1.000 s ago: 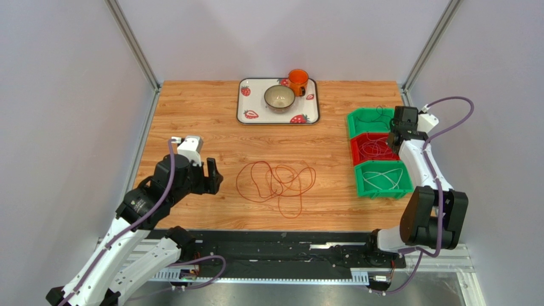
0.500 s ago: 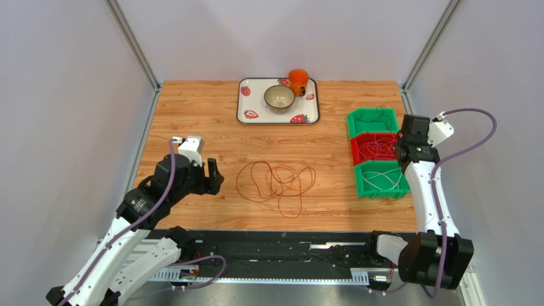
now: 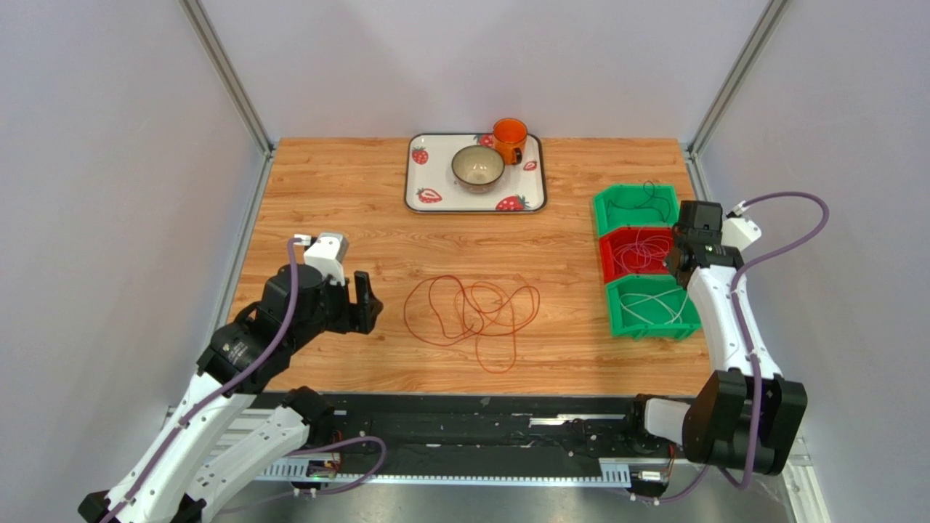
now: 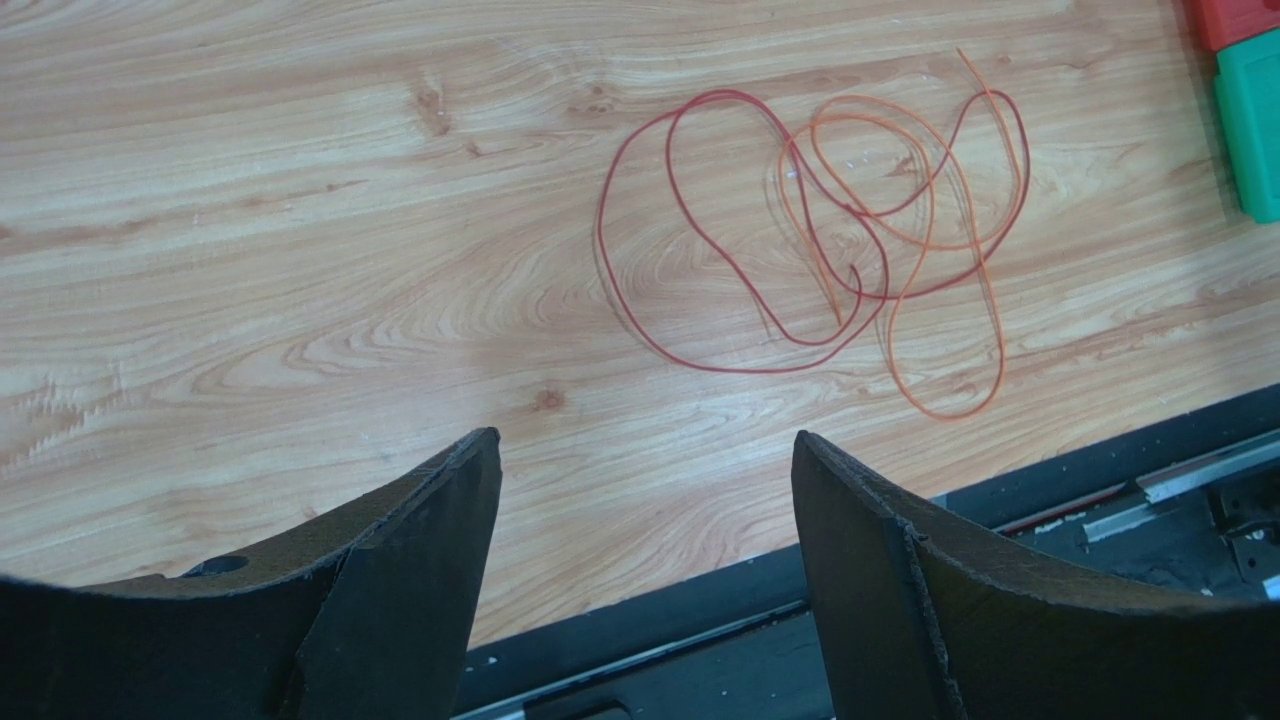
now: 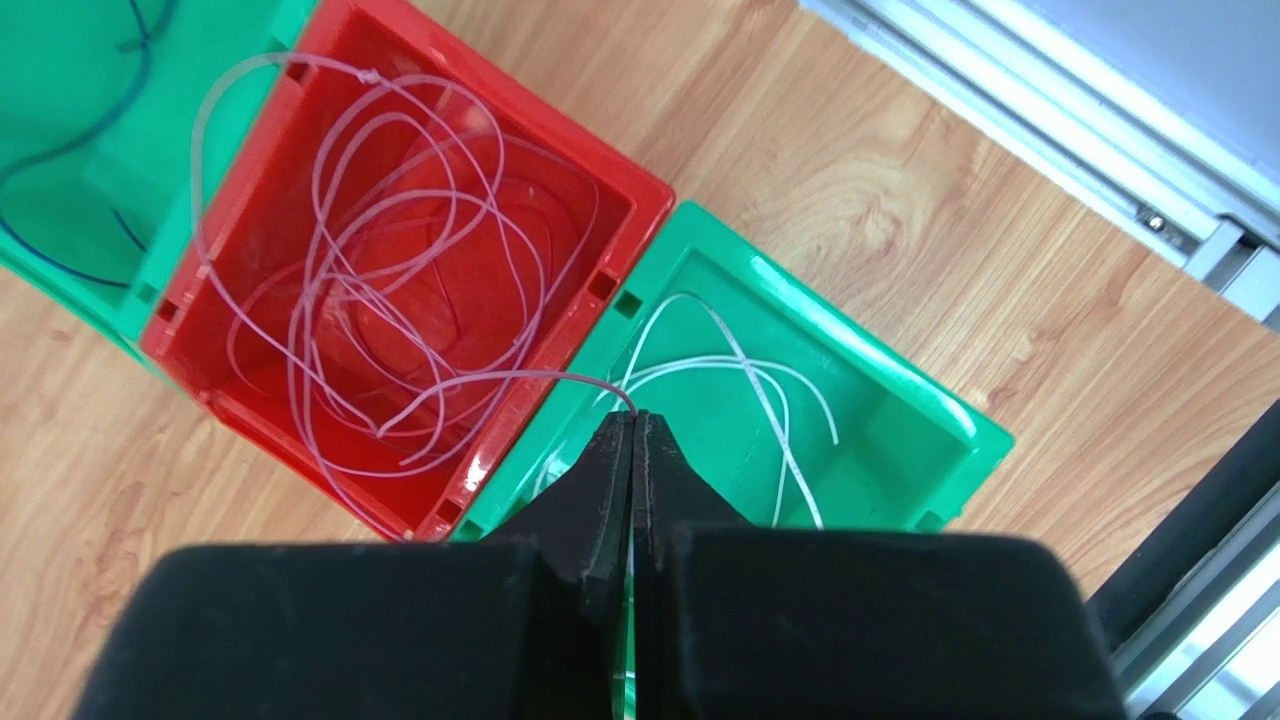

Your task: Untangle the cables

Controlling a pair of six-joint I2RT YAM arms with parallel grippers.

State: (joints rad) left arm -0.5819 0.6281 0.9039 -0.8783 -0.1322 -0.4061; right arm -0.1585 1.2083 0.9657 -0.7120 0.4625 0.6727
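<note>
Right gripper (image 5: 633,428), clenched on the pink cable (image 5: 519,375), swings back over the three-o'clock red bin (image 5: 511,108), apparently stowing it; left gripper (image 4: 646,465) stays released.

Tangled red-orange cables (image 4: 824,248) are lying before the left claw (image 4: 643,450); a pinkish cable (image 5: 519,375) is trailing from the right claw (image 5: 633,420).
</note>
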